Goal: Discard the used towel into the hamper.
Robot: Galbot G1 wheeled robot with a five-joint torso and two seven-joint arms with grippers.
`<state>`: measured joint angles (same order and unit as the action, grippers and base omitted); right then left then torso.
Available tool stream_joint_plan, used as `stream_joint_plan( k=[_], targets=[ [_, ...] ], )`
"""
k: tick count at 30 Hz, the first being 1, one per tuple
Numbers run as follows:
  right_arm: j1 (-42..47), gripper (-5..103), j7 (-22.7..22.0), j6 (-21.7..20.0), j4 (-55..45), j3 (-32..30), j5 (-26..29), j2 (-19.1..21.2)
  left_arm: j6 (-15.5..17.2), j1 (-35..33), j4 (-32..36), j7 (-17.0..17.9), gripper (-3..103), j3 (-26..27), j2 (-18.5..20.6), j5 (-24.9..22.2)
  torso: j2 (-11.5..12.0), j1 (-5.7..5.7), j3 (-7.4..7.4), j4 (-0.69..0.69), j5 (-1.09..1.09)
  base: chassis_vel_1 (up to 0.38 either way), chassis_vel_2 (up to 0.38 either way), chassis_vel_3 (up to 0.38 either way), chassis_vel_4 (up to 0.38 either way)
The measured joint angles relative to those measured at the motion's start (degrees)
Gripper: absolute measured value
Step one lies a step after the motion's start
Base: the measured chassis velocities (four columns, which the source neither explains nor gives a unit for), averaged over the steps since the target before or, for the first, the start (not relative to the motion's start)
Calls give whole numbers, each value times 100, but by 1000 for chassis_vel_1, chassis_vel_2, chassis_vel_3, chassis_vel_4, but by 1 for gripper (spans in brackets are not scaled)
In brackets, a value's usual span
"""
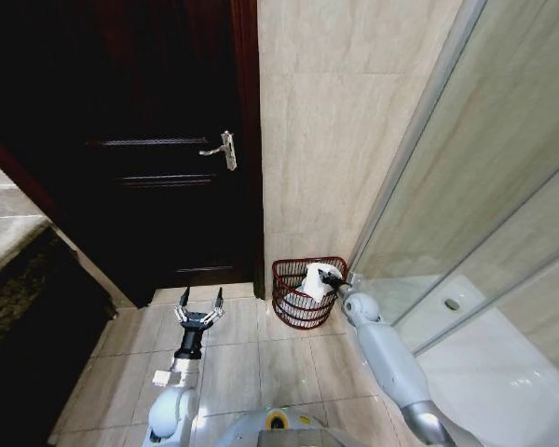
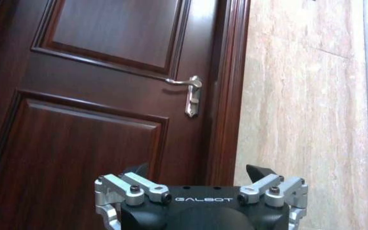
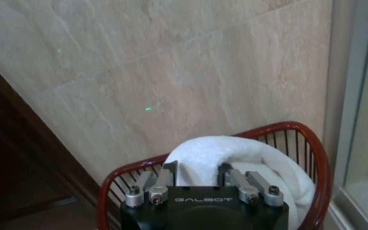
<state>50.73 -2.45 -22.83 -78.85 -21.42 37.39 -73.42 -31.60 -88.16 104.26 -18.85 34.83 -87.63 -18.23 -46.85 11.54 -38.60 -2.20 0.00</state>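
Observation:
The hamper [image 1: 293, 315], a small reddish-brown wire basket, stands on the floor in the corner between the tiled wall and the shower glass. The white towel [image 1: 312, 281] is bunched at the hamper's mouth, over its rim. My right gripper [image 1: 325, 277] is opening at the towel just above the basket. In the right wrist view the towel [image 3: 235, 148] bulges between and beyond the right gripper [image 3: 198, 166], inside the hamper's red rim [image 3: 314, 143]. My left gripper [image 1: 201, 298] hangs open and empty over the floor tiles, facing the door; its own view shows the left gripper [image 2: 199, 167] spread wide.
A dark wooden door with a silver handle [image 1: 226, 149] [image 2: 193, 95] fills the left back. A glass shower screen [image 1: 466, 196] runs along the right, close to the hamper. A dark stone counter [image 1: 23, 279] stands at the left. Beige floor tiles [image 1: 252, 363] lie in between.

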Motion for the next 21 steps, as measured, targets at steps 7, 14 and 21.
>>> stream_joint_plan(
  k=[7,14,21],
  targets=[
    [-464,63,-1248,-964,-149,-159,1553,-332,-15,-39,3,-1,100,-17,21,0,0,0,0,-1,-1,0,0,0,0],
    [-706,90,-1482,-1014,-11,-147,1672,-499,-52,-72,25,4,100,27,41,-46,0,0,0,-2,1,0,0,0,0],
    [-249,100,-1290,-722,-594,-14,885,-196,-67,-40,16,12,100,44,52,-126,0,0,0,0,1,0,0,0,0]
  ],
)
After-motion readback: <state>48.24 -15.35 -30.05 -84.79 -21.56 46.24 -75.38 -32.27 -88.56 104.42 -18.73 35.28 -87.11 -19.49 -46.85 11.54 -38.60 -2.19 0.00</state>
